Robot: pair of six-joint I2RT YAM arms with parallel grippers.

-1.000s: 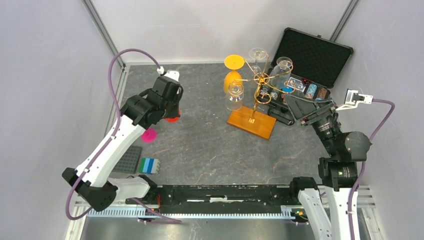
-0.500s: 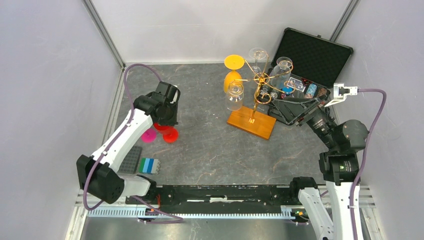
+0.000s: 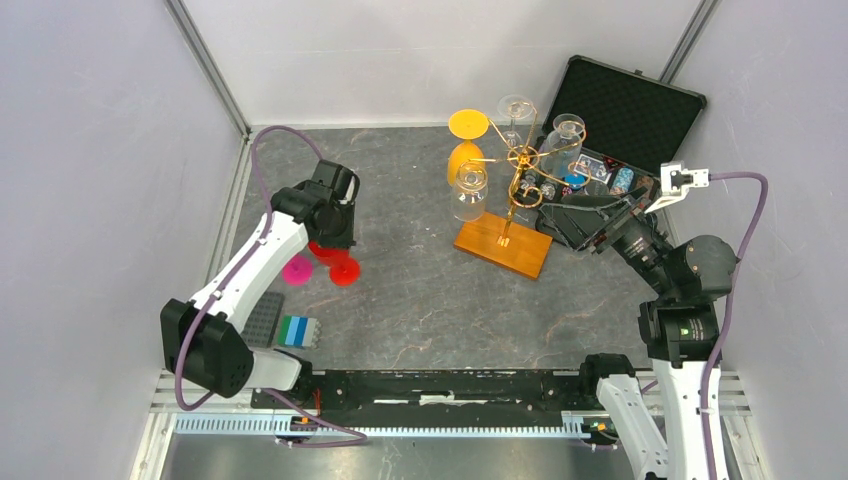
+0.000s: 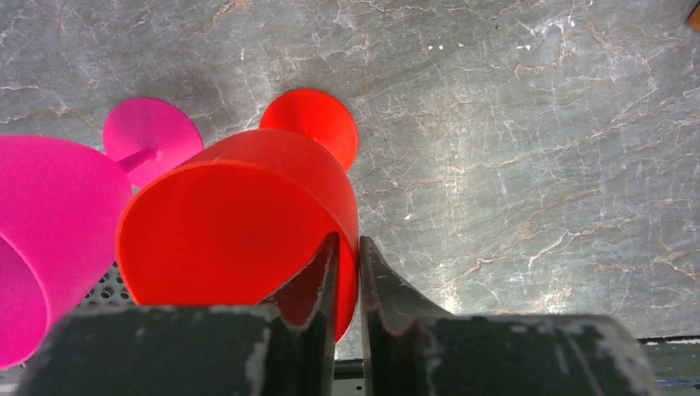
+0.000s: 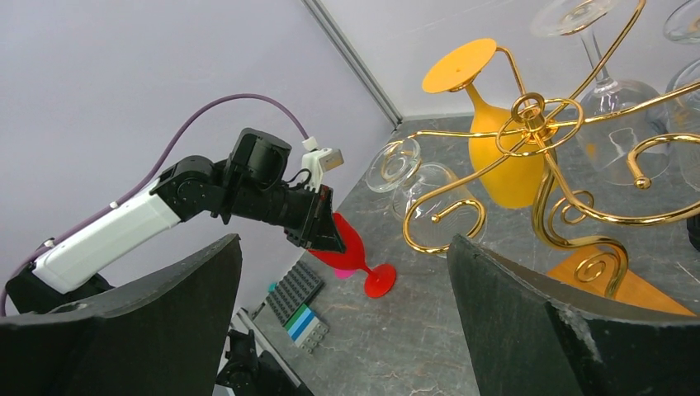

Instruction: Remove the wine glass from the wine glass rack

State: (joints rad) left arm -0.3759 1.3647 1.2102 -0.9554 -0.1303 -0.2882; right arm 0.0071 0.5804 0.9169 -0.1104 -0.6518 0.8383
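Left hand (image 4: 347, 247) pinches the rim of the red wine glass (image 4: 231, 223) near the surface's (image 4: 536, 165) left edge; right hand (image 5: 342, 247) gapes wide before the wine glass rack (image 3: 503, 246).

Black case (image 3: 628, 115), grey plate (image 3: 256, 320) and striped block (image 3: 296, 331) on a marbled table (image 3: 420, 290).
The case stands open just on the far side of the right fingers (image 5: 561, 330), with its foam-lined lid tilted back and small blue and brown items in its tray. The studded plate and the blue, green and white block lie side by side near the left fingers (image 4: 318, 285), toward the table's near edge. In the right wrist view both sit low between the right fingers.
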